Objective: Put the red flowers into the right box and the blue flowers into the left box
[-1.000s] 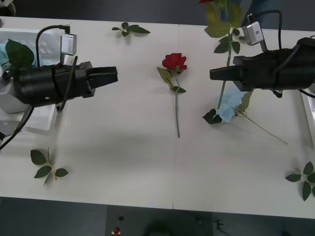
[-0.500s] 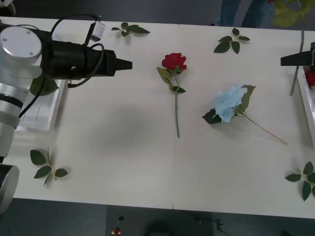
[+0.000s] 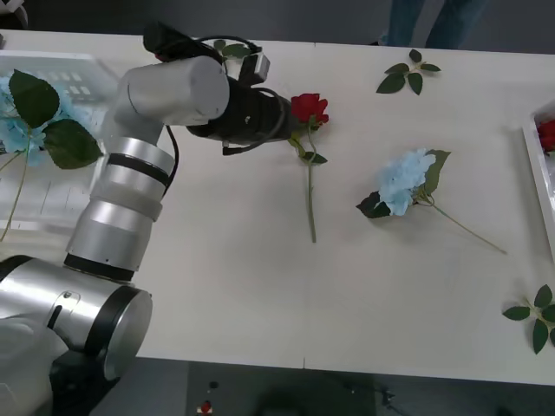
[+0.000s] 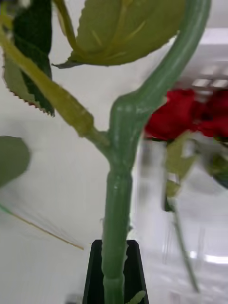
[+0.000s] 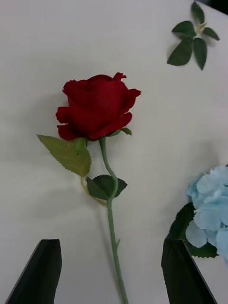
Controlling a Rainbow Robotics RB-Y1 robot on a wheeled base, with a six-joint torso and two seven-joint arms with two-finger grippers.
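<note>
left gripper (image 5: pixel 111 273), black fingers spread and empty, has swung from beside the white slotted left box (image 3: pixel 61 82) over the deep-red rose (image 3: pixel 308 107) mid-table. right gripper (image 4: pixel 115 273), clamping another rose's green stem (image 4: pixel 118 209), has carried it to the right box (image 3: pixel 536 169).

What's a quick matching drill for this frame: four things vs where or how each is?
Things:
1. rose
2. blue flower
3. left gripper
4. right gripper

States:
A. shut on a green stem
B. open above a stem
C. lying mid-table, right of the rose
D. lying on the table by the left arm's wrist

Pairs: 1-D, 2-C, 3-B, 4-A
</note>
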